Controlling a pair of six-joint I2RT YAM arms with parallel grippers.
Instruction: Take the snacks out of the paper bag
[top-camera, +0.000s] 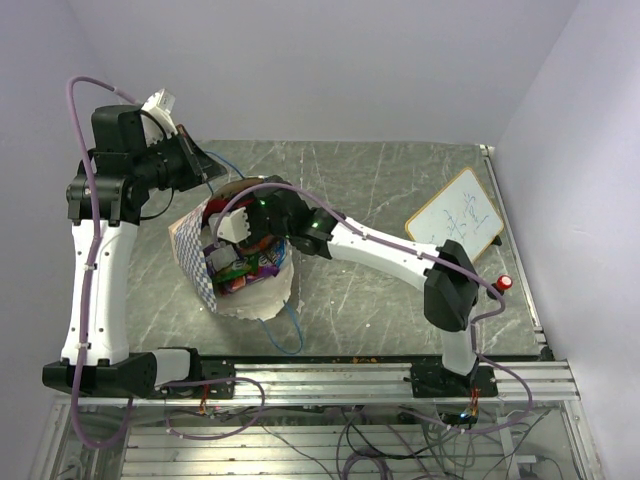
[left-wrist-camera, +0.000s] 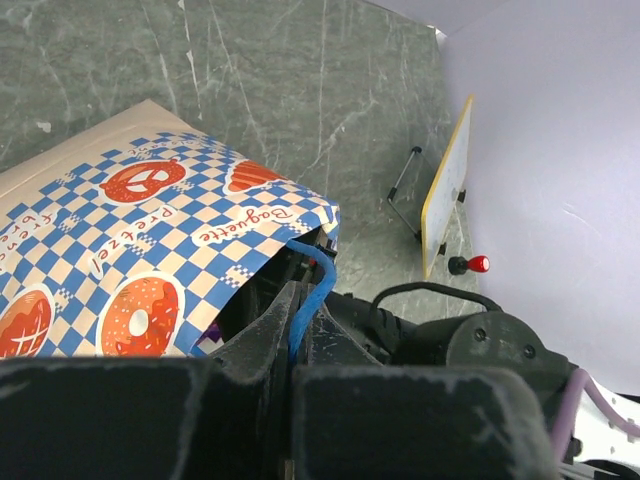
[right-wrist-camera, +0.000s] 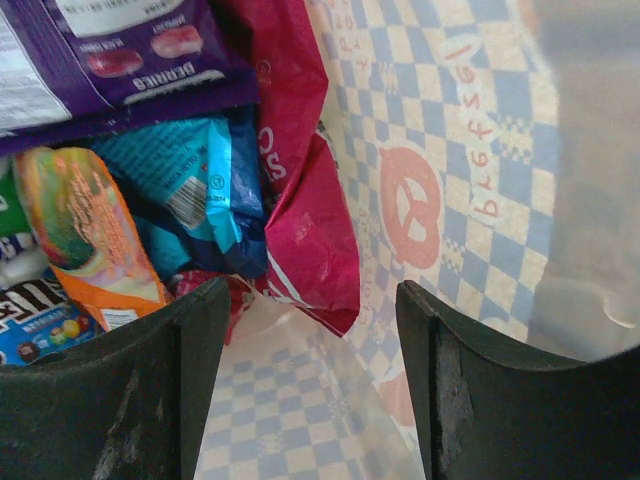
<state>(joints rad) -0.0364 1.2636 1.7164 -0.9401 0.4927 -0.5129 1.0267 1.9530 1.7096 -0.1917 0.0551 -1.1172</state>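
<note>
One paper bag, roughly six snacks inside (overlapping), left pincer pinching handle, right pincer spread

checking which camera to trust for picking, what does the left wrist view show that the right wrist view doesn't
Only left wrist: the paper bag from outside, its blue cord handle pinched in the shut left gripper, and the whiteboard standing beyond.
Only right wrist: the snacks inside, namely a purple packet, crimson bag, blue pouch and orange pouch, with the open right gripper facing them.
Both: that bag, checkered blue and white.
</note>
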